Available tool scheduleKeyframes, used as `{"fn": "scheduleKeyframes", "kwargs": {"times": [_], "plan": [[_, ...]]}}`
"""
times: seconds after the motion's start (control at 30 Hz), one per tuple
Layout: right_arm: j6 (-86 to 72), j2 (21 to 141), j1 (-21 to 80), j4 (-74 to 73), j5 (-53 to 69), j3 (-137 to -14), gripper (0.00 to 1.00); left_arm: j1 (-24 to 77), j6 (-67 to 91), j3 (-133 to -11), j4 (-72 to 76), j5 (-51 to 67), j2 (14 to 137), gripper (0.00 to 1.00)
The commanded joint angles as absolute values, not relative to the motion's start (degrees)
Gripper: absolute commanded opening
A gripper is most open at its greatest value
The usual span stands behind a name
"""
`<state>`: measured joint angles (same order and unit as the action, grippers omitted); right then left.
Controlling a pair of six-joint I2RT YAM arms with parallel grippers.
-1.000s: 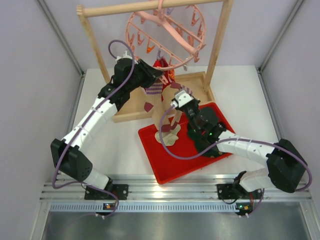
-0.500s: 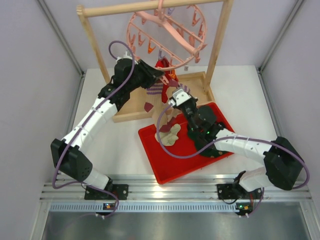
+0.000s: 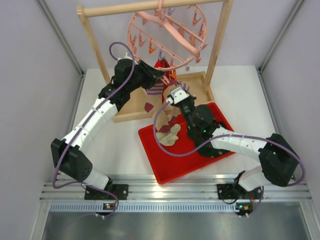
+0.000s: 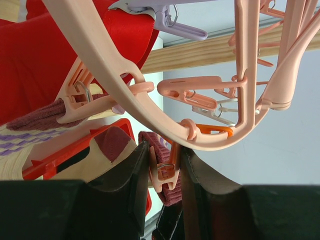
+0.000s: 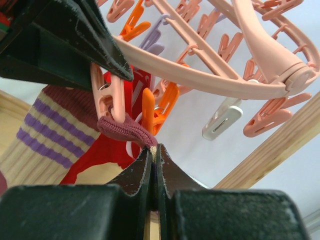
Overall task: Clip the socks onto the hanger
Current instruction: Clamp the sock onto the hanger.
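Observation:
The round pink hanger [image 3: 167, 35] hangs from the wooden rack, its ring [image 4: 115, 75] just above my left gripper [image 4: 165, 150]. That gripper is shut on a pink peg [image 4: 167, 172], squeezing its upper end. My right gripper [image 5: 155, 149] is shut on the maroon-cuffed tan sock [image 5: 122, 129] and holds the cuff up against the lower end of that same peg [image 5: 112, 100]. The rest of the sock trails down toward the tray [image 3: 169, 131]. A red sock [image 3: 161, 65] and a sock with a purple-striped cuff [image 5: 50, 135] hang clipped beside it.
A red tray [image 3: 165, 167] lies below, with a dark sock [image 3: 215, 150] in it. The wooden rack's posts [image 3: 218, 45] and base frame [image 3: 130, 112] stand close behind both grippers. Orange [image 5: 150, 112] and white [image 5: 222, 119] pegs dangle nearby.
My right gripper has risen and moved left with the sock, bringing the cuff up to the peg. The left gripper has stayed on the peg.

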<state>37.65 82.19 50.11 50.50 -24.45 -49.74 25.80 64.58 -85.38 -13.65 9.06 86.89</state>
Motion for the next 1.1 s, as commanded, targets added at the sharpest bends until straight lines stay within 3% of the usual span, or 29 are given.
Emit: {"fn": "scheduleKeyframes", "kwargs": {"times": [0.0, 1.07], "plan": [[39.5, 82.7, 51.4, 57.2, -27.4, -52.6, 0.00, 25.5, 67.9, -83.7, -20.2, 8.3, 88.1, 0.00], [38.3, 80.3, 52.7, 61.4, -32.6, -47.9, 0.00, 25.4, 81.5, -77.7, -17.1, 10.4, 86.8, 0.00]]}}
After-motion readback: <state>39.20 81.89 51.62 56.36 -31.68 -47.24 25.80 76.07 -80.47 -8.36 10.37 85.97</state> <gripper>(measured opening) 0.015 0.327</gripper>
